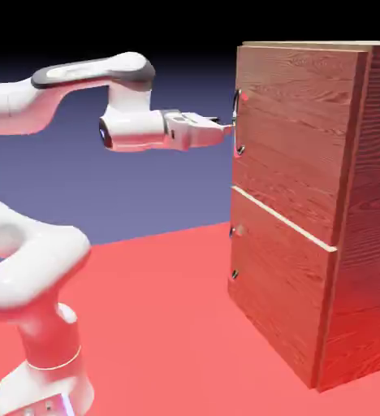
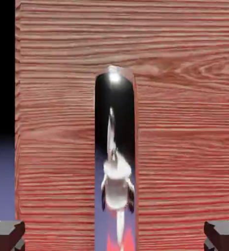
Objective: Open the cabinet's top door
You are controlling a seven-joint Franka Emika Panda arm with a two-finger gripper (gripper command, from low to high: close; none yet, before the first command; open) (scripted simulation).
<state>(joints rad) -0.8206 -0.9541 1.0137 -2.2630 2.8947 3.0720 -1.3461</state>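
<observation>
The cabinet (image 1: 364,211) stands at the exterior view's right, reddish-brown wood grain, as tall as the arm. Its top door (image 1: 295,138) lies flush with the front. The door's thin silver bar handle (image 1: 236,122) runs vertically near the left edge. My gripper (image 1: 226,128) reaches level to the handle, its tips just at the bar. In the hand view the mirror-like handle (image 2: 115,147) fills the middle against the wood of the top door (image 2: 185,122). My gripper (image 2: 114,235) is open, one grey fingertip (image 2: 6,234) far to each side of the bar.
Below a pale seam sits the shorter lower door (image 1: 278,284) with its own small handle (image 1: 234,253). The red table (image 1: 161,325) stretches in front of the cabinet. The arm's base (image 1: 43,382) stands at the lower left.
</observation>
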